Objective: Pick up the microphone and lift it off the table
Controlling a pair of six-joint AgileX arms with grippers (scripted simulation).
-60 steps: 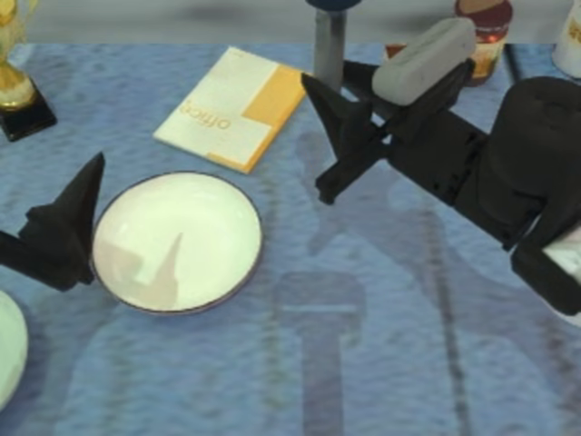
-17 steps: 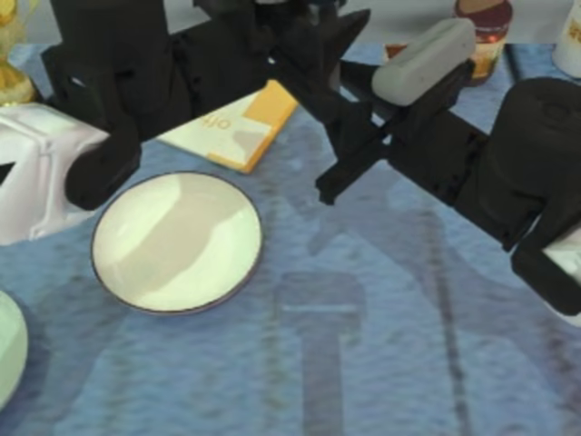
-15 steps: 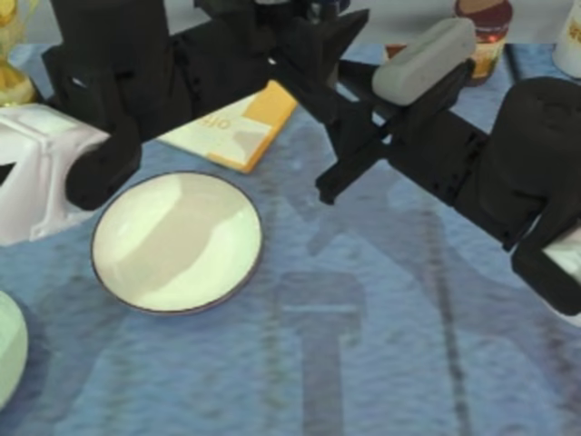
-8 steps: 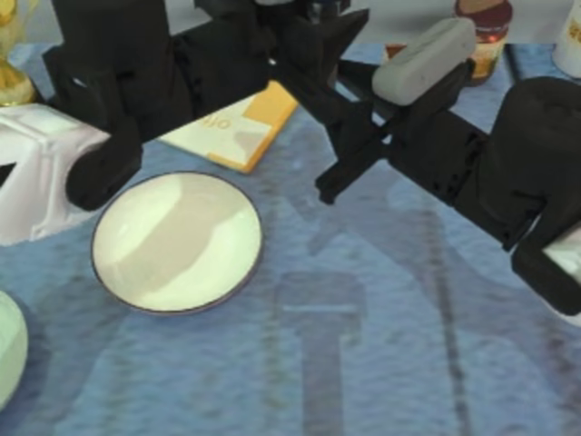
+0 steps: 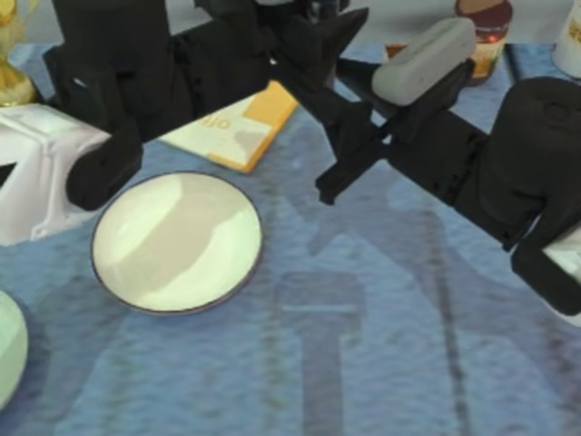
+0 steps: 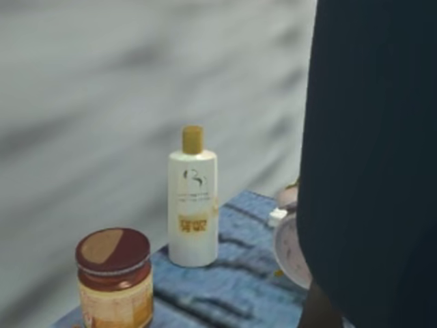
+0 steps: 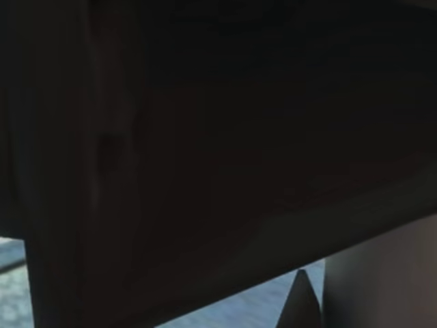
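Since a few seconds ago, my left arm has swung from beside the white plate (image 5: pixel 177 241) across to the tabletop's (image 5: pixel 381 345) far edge, where my left hand (image 5: pixel 313 23) now covers the spot. From above the microphone (image 6: pixel 369 150) is hidden; in the left wrist view its navy head looms close. I cannot tell whether those fingers have closed. My right hand (image 5: pixel 331 145) is at the microphone, its fingers around the handle. By my judgement the reach is done; only the left hand's grasp remains unconfirmed.
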